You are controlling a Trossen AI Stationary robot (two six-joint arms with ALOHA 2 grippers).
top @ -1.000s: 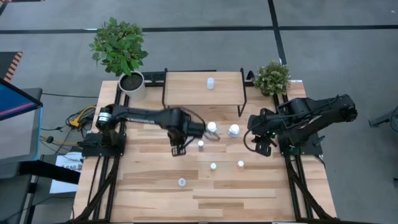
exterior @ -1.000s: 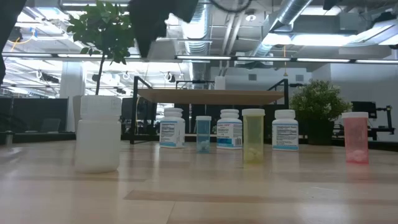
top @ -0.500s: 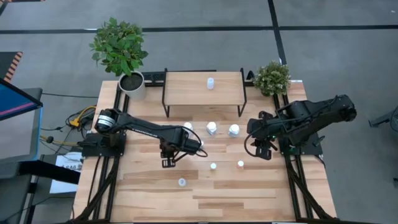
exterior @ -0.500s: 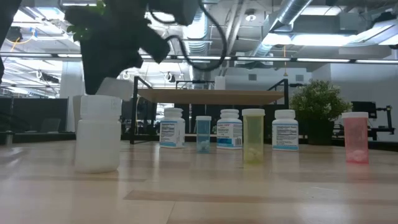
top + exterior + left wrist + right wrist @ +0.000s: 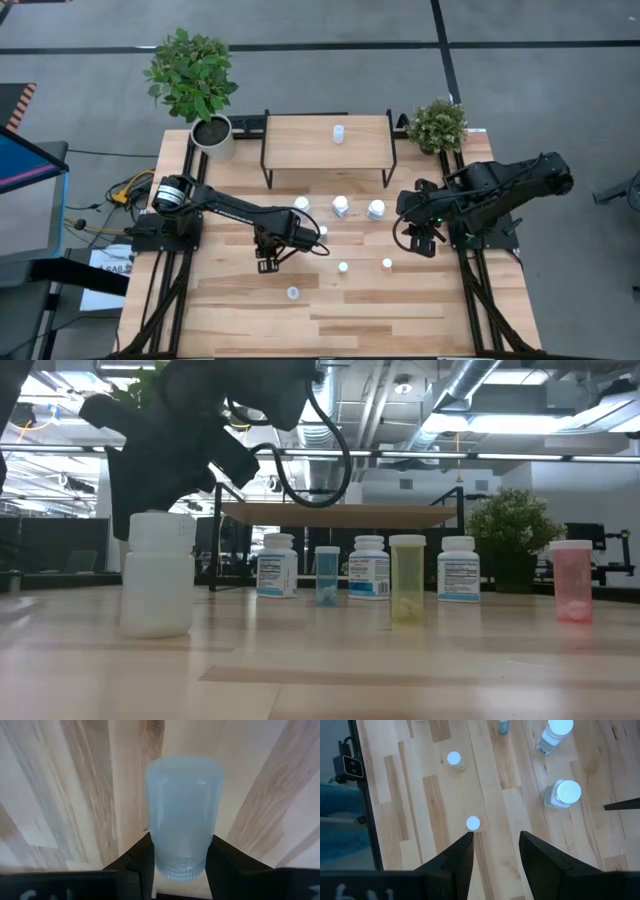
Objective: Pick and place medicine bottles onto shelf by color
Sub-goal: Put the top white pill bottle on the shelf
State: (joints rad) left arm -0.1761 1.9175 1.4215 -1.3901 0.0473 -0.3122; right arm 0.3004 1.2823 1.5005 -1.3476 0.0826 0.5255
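The left gripper (image 5: 268,262) was low over the wooden plank table (image 5: 400,310), a little left of its middle, and its two dark fingers (image 5: 135,865) were partly open with a small pale-blue bottle with a ribbed cap (image 5: 183,815) between them. In the left wrist view the fingers lay close along both sides of the bottle near the cap, but I could not tell if they really pressed it. In the low view another bottle (image 5: 157,573), a white one, stood upright on the table, in front of the dark arm. The right gripper (image 5: 418,243) waited over the right part of the table, its fingers (image 5: 461,856) open and holding nothing. The low light-wood shelf on thin black legs (image 5: 300,140) stood at the far side of the table, and one small pale bottle (image 5: 338,133) was already on top of it. Near the front of the shelf stood three larger white bottles with bluish labels (image 5: 340,206), and nearer lay a yellowish bottle (image 5: 407,577), a pinkish bottle (image 5: 572,580) and another pale-blue one (image 5: 327,574), all upright and apart.
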